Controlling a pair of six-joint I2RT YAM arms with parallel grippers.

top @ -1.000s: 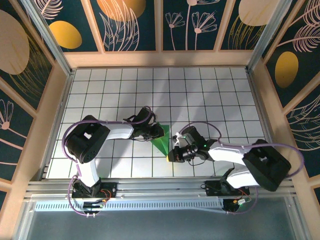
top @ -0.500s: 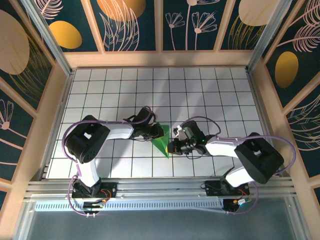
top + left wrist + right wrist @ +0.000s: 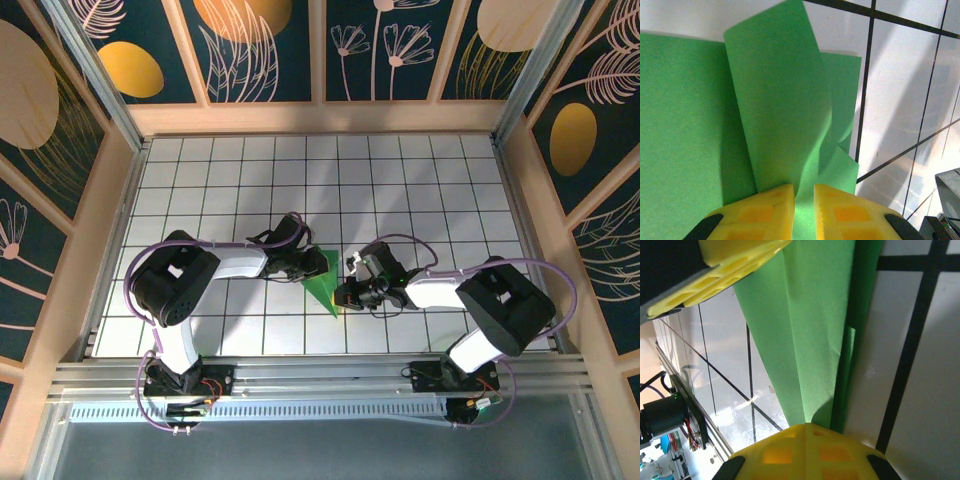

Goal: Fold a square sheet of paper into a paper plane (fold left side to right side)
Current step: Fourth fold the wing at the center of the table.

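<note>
The green sheet of paper [image 3: 322, 282] lies near the middle of the tiled floor, folded into a layered wedge that narrows toward the near side. My left gripper [image 3: 312, 265] reaches in from the left. In the left wrist view its yellow fingers [image 3: 765, 212] are slightly apart at a raised flap of the paper [image 3: 780, 100]. My right gripper [image 3: 345, 297] comes from the right at the wedge's narrow end. Its fingertips [image 3: 807, 432] are shut tight together, right over the paper's [image 3: 815, 330] pointed end along the crease. The left gripper's yellow finger [image 3: 735, 265] shows there too.
White grid tiles [image 3: 420, 190] stretch behind and to both sides of the paper. Wooden walls [image 3: 120, 200] enclose the floor on three sides. A metal rail [image 3: 320, 375] with both arm bases runs along the near edge.
My right gripper slid from the paper's near tip a little farther up its right edge, and its jaws closed fully. The left gripper and the paper kept still.
</note>
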